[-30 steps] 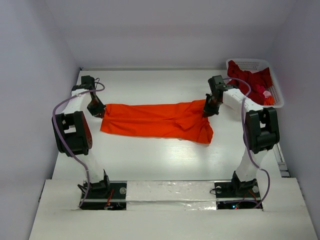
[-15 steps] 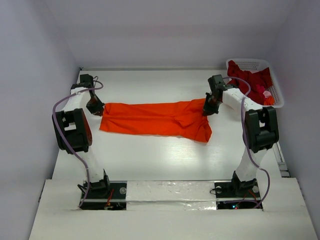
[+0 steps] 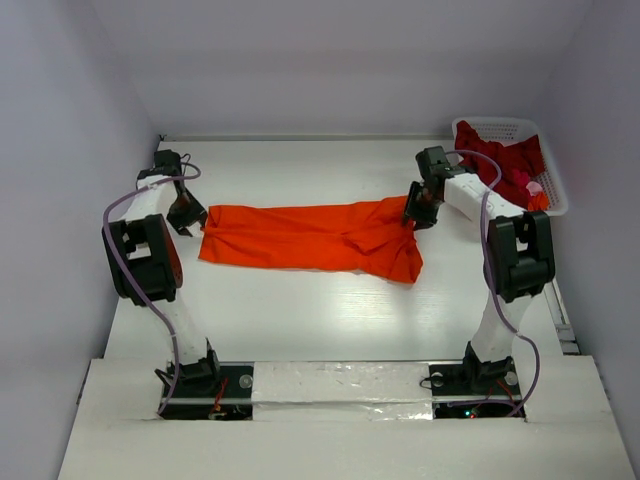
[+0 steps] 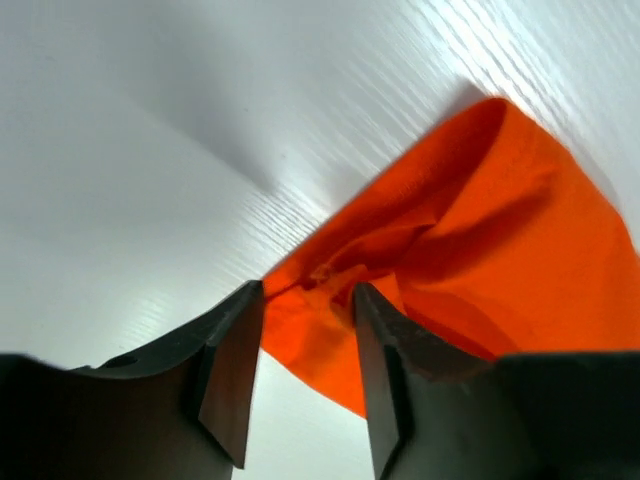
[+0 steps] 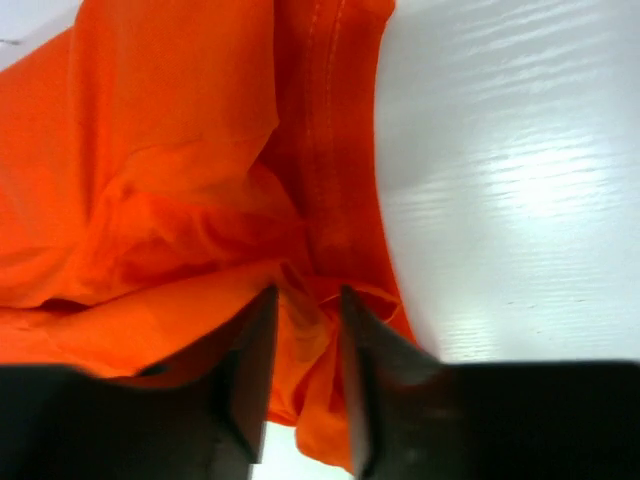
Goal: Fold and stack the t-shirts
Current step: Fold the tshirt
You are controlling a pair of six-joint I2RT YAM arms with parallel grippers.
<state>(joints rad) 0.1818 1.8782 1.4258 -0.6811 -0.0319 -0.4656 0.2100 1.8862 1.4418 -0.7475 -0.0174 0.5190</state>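
While both grippers release its ends, orange t-shirt point(image 3: 300, 238) lies stretched across frame centre on the table point(image 3: 300, 320).
Left gripper point(image 3: 190, 218), mid-left, is opening to release the shirt's left corner, cloth bunched between its fingers point(image 4: 232, 370). Shirt looks light and limp and will likely sag and wrinkle, so corners or hems seem the best holds. Right gripper point(image 3: 417, 215), right of centre, is letting go of the rumpled right hem. Upper right, white lattice basket point(image 3: 556, 205) holds a crumpled dark red t-shirt point(image 3: 505, 160), not yet folded.
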